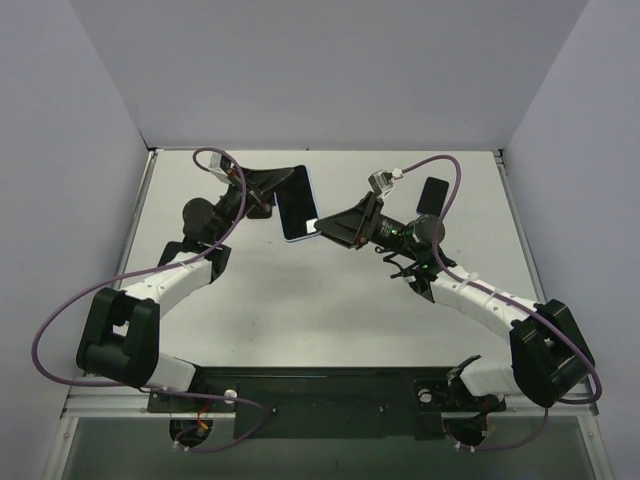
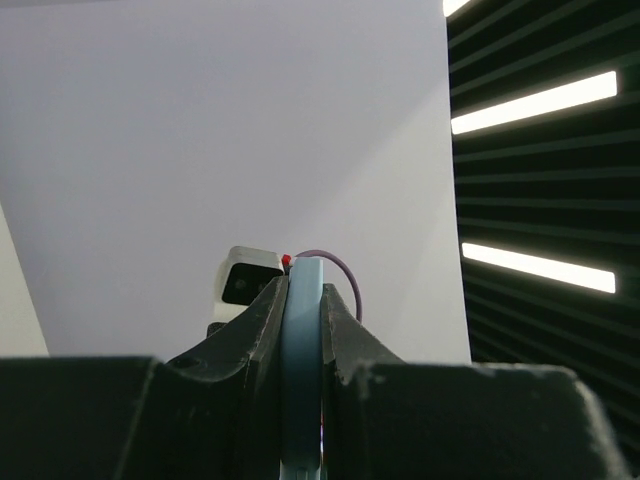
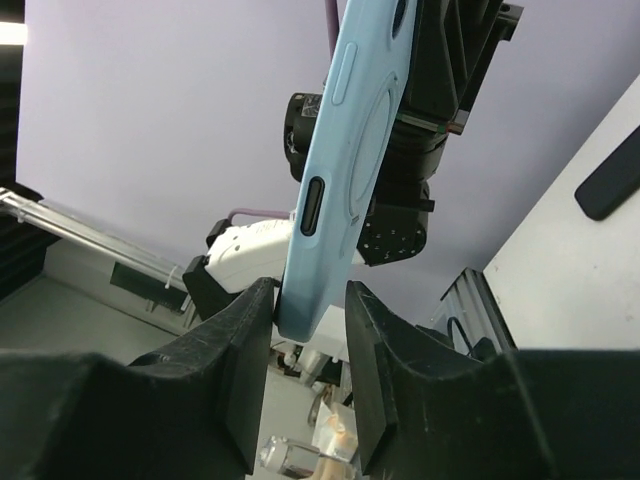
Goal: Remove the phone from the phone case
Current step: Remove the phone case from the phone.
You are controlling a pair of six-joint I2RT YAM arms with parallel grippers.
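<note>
Blue phone case (image 3: 345, 150) aloft, left tool (image 2: 303, 300) pinching its edge, right tool (image 3: 312, 300) open around corner.

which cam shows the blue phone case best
Right wrist: the phone case shows its back and side cutout. Top external gives just a thin blue rim, left wrist only one edge.

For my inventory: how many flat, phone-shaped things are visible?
2. The blue-cased phone is aloft, gripped by the left fingers, a corner between the right fingers. A black slab lies on the table, far right.
</note>
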